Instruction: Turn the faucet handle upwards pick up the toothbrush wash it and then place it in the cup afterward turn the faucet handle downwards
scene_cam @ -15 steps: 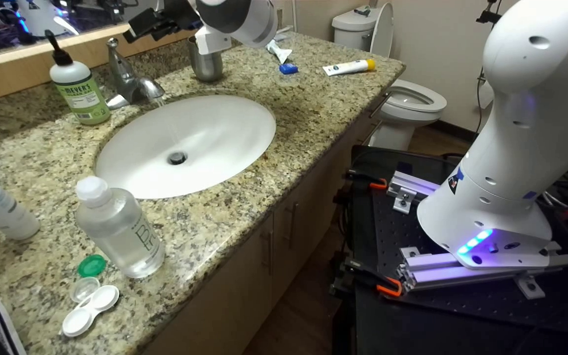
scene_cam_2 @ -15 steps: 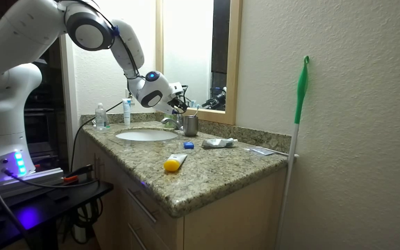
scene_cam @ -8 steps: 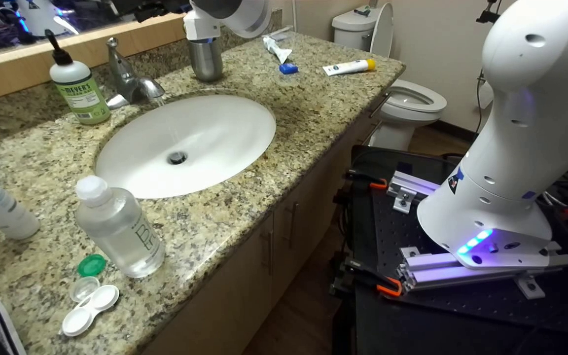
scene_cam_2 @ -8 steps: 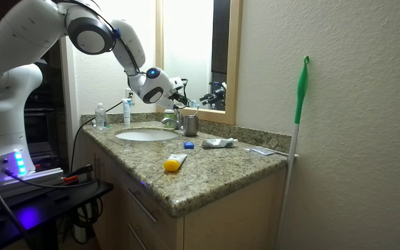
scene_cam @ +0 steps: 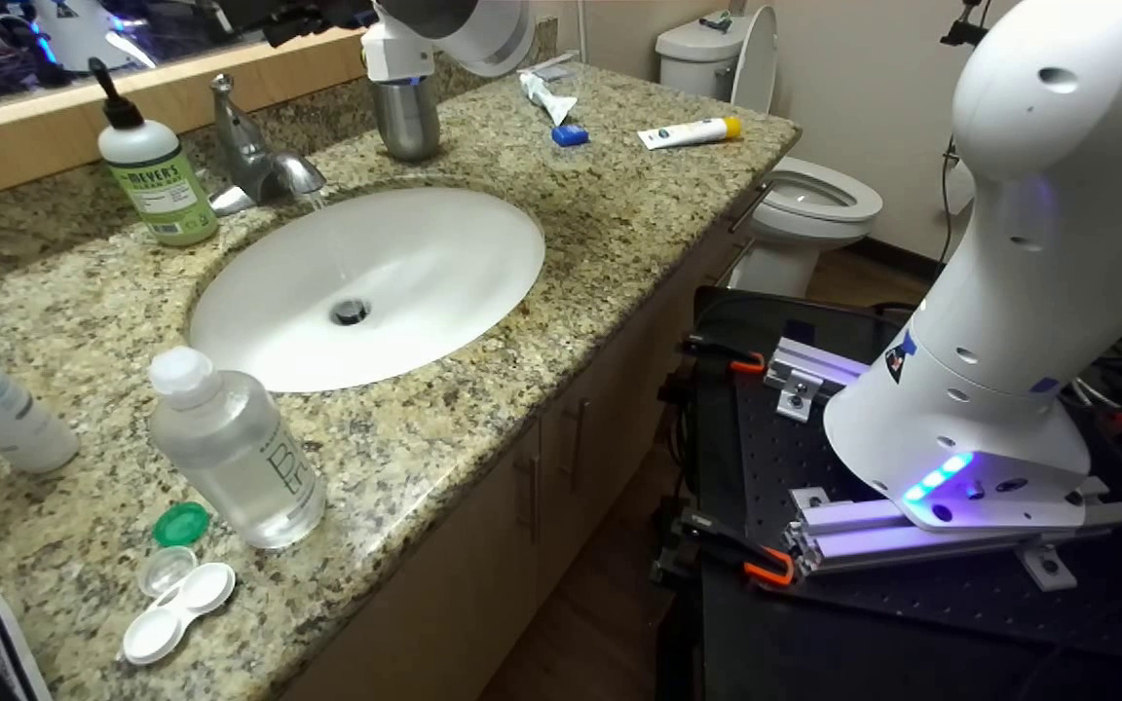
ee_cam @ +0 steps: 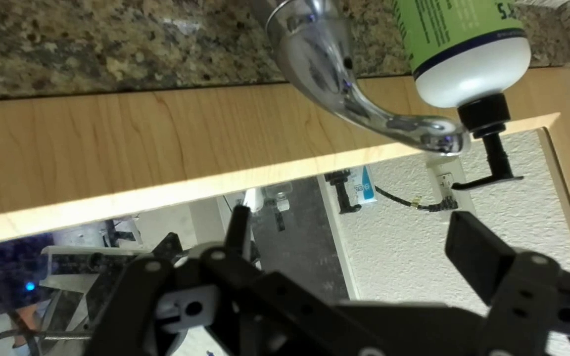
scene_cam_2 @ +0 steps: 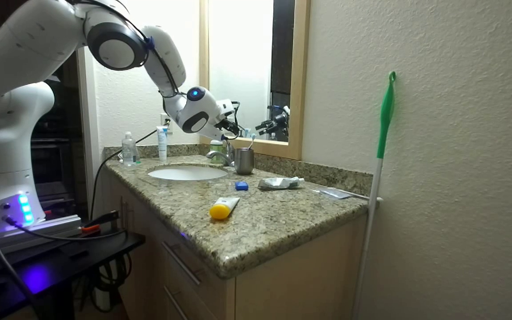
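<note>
Arm (scene_cam_2: 116,49) arches, pincer (ee_cam: 354,235) spread near faucet handle (ee_cam: 403,127).

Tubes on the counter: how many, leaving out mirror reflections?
3. In an exterior view: a yellow-capped tube in the foreground; a crumpled tube beside the small blue item; an upright tube beyond the sink. More may be hidden behind other things.

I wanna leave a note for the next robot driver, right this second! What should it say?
Gripper: open, holding nothing.
Things: the toothbrush leans in the grey cup, which stands upright on the counter.
Done: the faucet handle is up and water is running into the sink.
Left: I can't tell if the toothbrush has been washed. If not, wash it and put it back; then turn the faucet handle down.
</note>
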{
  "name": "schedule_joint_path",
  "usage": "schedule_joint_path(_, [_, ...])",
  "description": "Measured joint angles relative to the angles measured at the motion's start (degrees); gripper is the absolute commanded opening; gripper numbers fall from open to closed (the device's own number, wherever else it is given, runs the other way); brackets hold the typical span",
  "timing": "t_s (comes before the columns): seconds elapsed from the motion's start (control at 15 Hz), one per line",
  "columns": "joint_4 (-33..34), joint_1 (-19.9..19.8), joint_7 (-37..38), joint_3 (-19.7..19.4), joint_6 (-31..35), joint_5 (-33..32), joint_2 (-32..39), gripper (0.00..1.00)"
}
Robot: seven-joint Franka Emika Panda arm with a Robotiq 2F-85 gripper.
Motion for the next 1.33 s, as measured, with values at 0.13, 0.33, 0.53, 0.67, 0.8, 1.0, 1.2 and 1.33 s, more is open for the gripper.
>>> schedule_joint_path(0.13, [-0.5, 0.0, -0.1, -0.4, 0.0, -0.3, 0.0, 1.00])
schedule_joint_path(0.33, [-0.7, 0.0, -0.1, -0.5, 0.0, -0.4, 0.0, 1.00])
schedule_joint_path(0.53, [-0.7, 0.0, -0.1, -0.5, 0.0, -0.4, 0.0, 1.00])
schedule_joint_path(0.67, [-0.7, 0.4, -0.3, -1.3, 0.0, -0.4, 0.0, 1.00])
schedule_joint_path(0.8, [-0.7, 1.2, -1.2, -3.3, 0.0, -0.4, 0.0, 1.00])
schedule_joint_path(1.0, [-0.7, 2.1, -2.0, -5.5, 0.0, -0.4, 0.0, 1.00])
schedule_joint_path(1.2, [-0.8, 2.1, -2.0, -5.1, 0.1, -0.9, -0.1, 1.00])
schedule_joint_path(1.33, [-0.8, 1.2, -1.7, -2.9, 0.1, -2.5, -0.4, 1.00])
